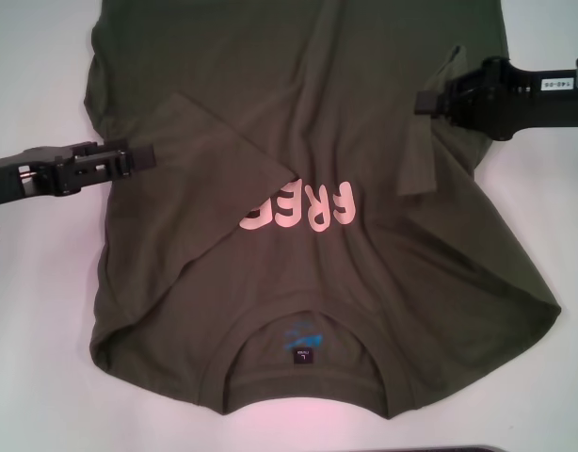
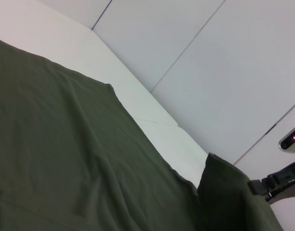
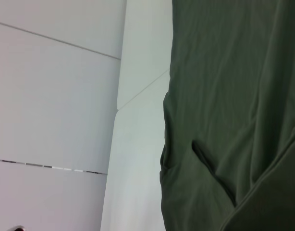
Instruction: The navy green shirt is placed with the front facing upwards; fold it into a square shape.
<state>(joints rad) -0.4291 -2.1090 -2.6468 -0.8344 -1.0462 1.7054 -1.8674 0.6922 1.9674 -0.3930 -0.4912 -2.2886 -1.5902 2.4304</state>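
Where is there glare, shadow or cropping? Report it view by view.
Head view: pinkish glare on the navy green shirt at its collar, hem cropped at top. Left wrist view: even light, right gripper at frame edge. Right wrist view: soft fold shadows.

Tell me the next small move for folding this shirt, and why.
Probably carry the right hand further inward, laying its side panel flat. The shirt already has its left side folded over the lettering, with the left hand at that flap's edge, while the right panel looks only partly folded.
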